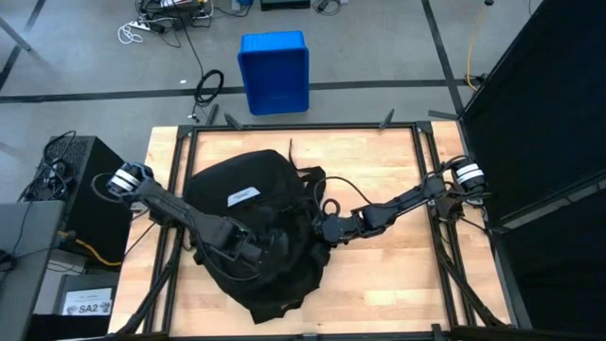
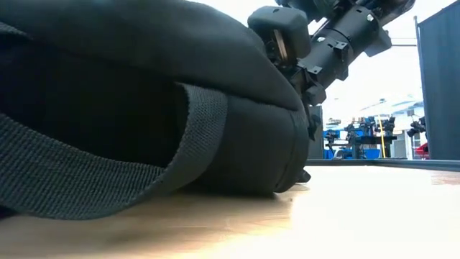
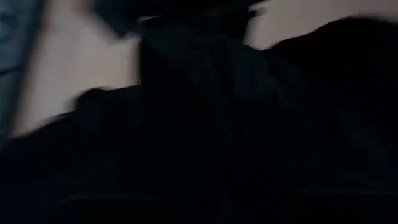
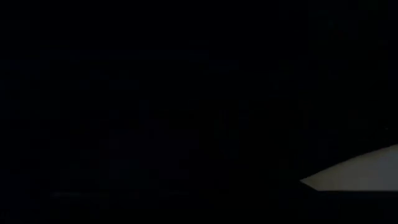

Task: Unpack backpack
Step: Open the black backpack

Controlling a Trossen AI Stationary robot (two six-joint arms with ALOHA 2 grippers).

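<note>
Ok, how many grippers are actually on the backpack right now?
2. The left gripper is on top of the backpack, on its near part. The right gripper is at the bag's right edge. Their fingertips are hidden against the black fabric.

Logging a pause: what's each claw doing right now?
Left claw: closed, on the backpack; hold unclear.
Right claw: closed at the backpack's edge; hold unclear.

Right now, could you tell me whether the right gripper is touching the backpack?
Touching. In the high view the right gripper sits pressed into the backpack's right edge with no gap, and its own wrist view is filled by black fabric.
</note>
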